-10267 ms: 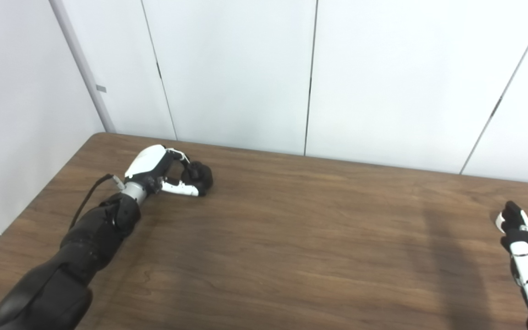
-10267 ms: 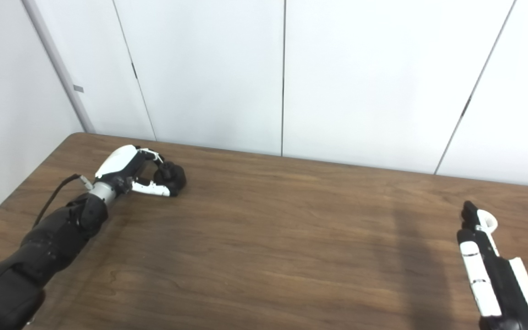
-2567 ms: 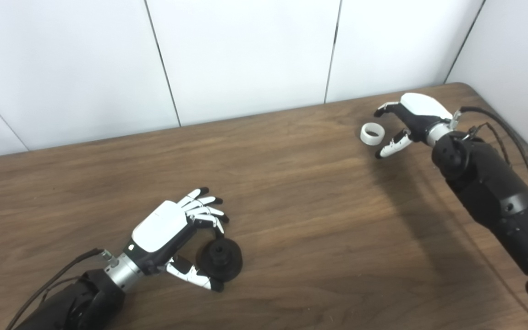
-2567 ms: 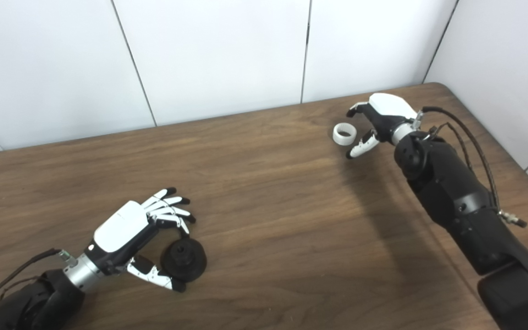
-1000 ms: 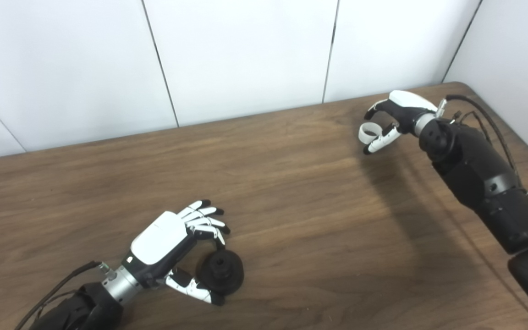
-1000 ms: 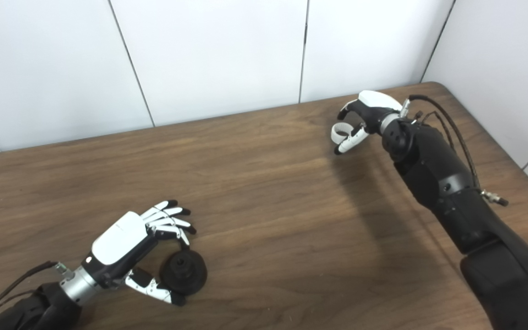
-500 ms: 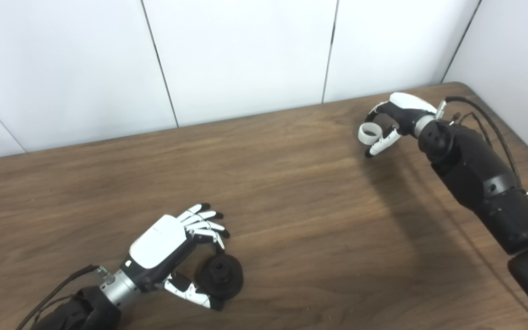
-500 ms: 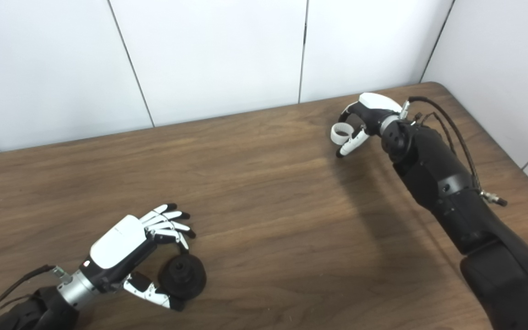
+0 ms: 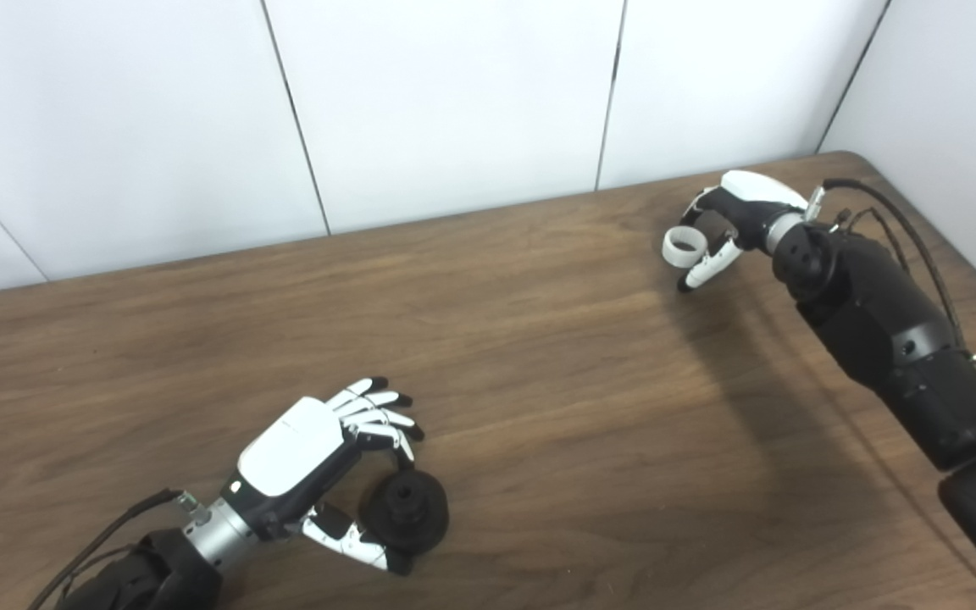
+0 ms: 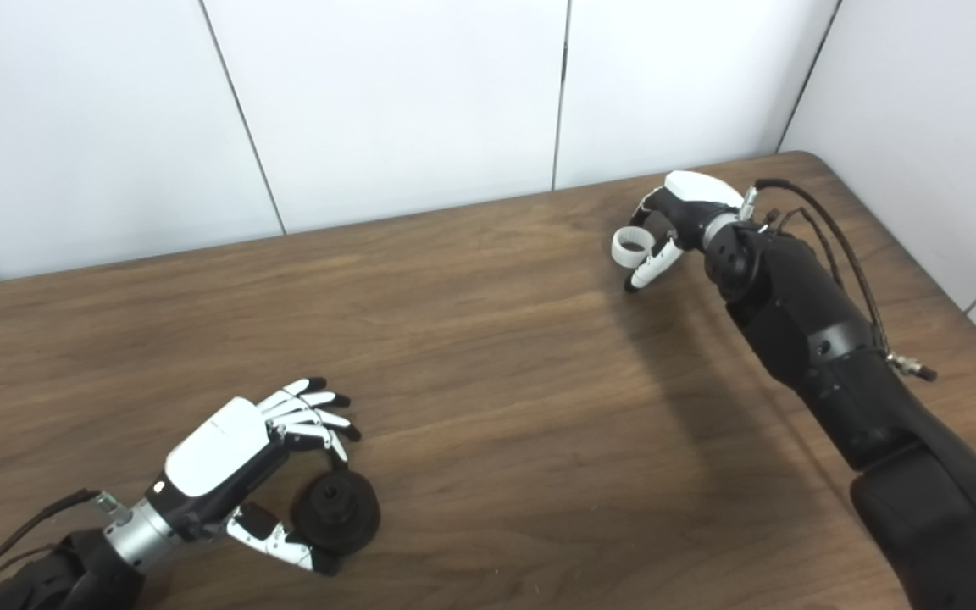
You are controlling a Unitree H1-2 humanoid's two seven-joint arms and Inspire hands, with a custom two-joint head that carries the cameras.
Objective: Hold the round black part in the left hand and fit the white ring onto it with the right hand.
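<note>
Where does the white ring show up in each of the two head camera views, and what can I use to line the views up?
Left eye view: the white ring sits upper right, held in the right robot hand.
Right eye view: the white ring is also upper right, a little further left in the picture.
Shared landmark: the table's rounded far right corner, just beyond that robot hand.

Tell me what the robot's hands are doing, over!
Right hand shut on white ring, far right. Left hand cupping round black part on the table. Nothing between them.
</note>
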